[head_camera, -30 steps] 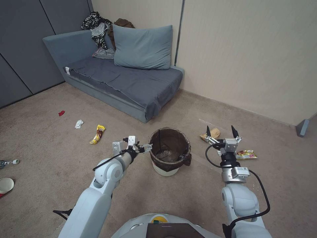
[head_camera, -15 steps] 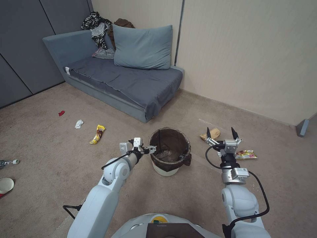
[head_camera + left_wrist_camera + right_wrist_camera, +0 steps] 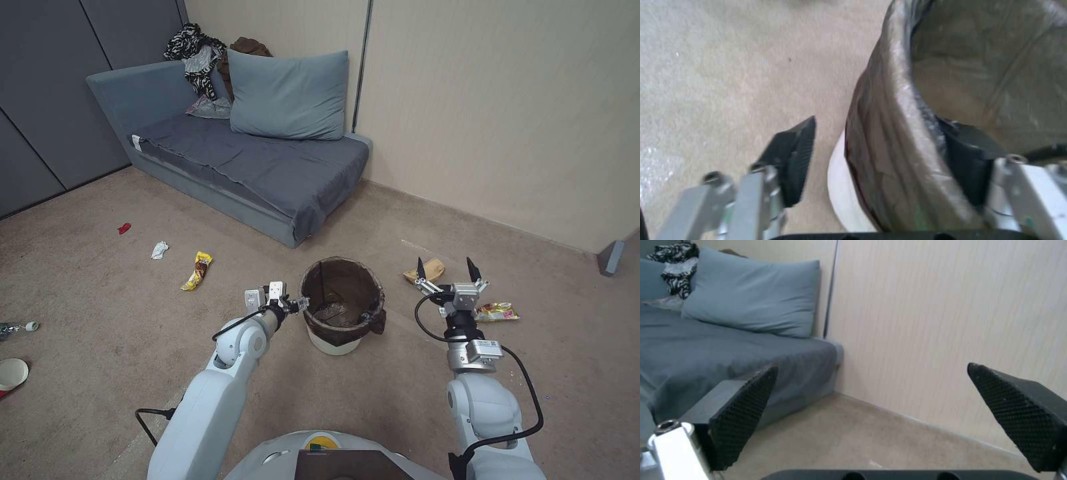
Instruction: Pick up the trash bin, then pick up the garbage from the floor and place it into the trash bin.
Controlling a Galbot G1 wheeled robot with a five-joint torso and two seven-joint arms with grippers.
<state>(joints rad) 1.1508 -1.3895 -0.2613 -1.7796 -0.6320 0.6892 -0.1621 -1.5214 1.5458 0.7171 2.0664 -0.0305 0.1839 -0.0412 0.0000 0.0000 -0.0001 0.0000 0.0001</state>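
Trash bin [image 3: 342,313], a small round white bucket lined with a dark brown bag folded over its rim, stands upright on the beige carpet floor [image 3: 100,293] in front of the grey-blue sofa [image 3: 247,160]. The left gripper [image 3: 301,303] is at the bin's left edge; in the left wrist view its jaws stand spread, straddling the bin's [image 3: 889,140] wall, with one black fingertip [image 3: 793,156] outside over the carpet and the other [image 3: 967,156] inside against the bag liner, and as far as that blurred view shows they have not yet clamped on the rim. The right gripper [image 3: 445,269] hangs in the air to the right of the bin, well apart from it, its jaws wide apart and holding nothing; the right wrist view looks between the spread fingers [image 3: 744,413] toward the sofa's [image 3: 706,360] pillow [image 3: 751,300] and the wall [image 3: 942,323]. Garbage lies scattered on the floor: a crumpled brown paper bag [image 3: 433,269] and a yellow snack wrapper [image 3: 497,311] just beyond the right gripper, another yellow wrapper [image 3: 198,270], a white tissue [image 3: 159,250] and a small red scrap [image 3: 124,228] to the bin's left, and a bottle [image 3: 17,327] and a cup [image 3: 12,373] at the far left edge. Some crumpled material already rests in the bottom of the bin.
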